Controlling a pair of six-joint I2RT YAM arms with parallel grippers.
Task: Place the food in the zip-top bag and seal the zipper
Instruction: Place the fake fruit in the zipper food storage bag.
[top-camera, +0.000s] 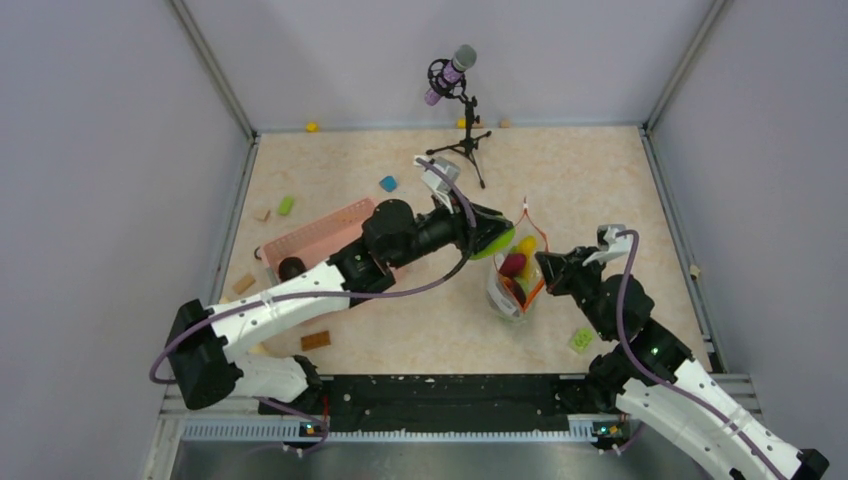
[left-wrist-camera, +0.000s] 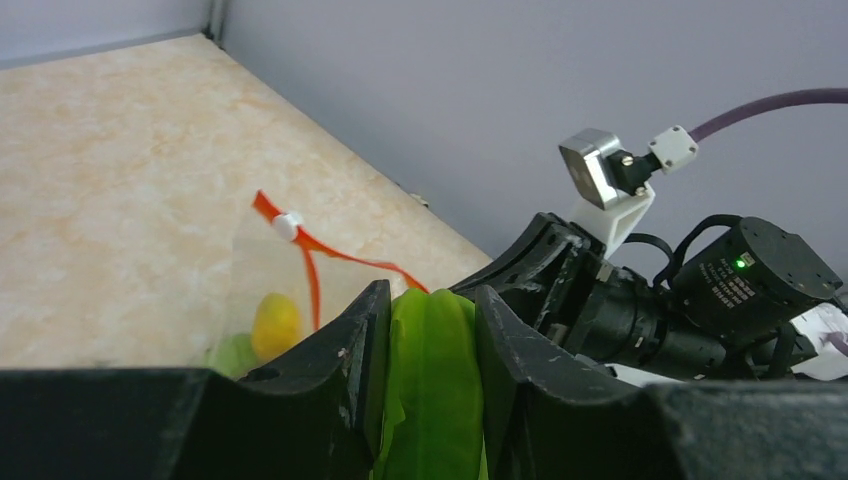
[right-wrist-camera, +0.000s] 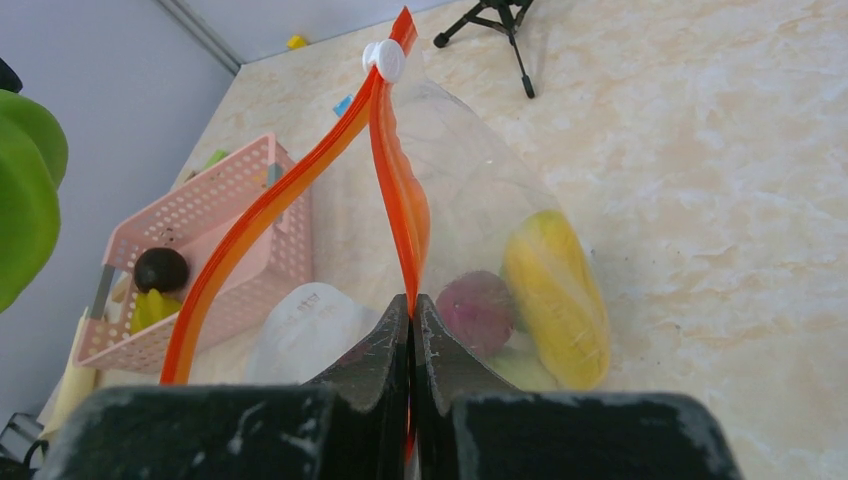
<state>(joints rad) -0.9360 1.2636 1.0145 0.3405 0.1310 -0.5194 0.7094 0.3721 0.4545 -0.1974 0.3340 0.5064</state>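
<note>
The left claw (left-wrist-camera: 432, 300) is clamped on a bright green piece (left-wrist-camera: 430, 400), just left of the zip-top bag (top-camera: 512, 290) in the top view. The right claw (right-wrist-camera: 411, 305) is pinched together on the zipper (right-wrist-camera: 395, 190). The bag stands right of centre on the tabletop (top-camera: 600, 180) and holds a yellow banana-like piece (right-wrist-camera: 555, 290) and a maroon piece (right-wrist-camera: 478, 310). A dark brown round piece (right-wrist-camera: 160, 268) sits in the pink basket (right-wrist-camera: 235, 200).

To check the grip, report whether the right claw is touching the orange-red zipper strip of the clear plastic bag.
Touching. The right wrist view shows the right claw shut on the orange-red zipper strip.
</note>
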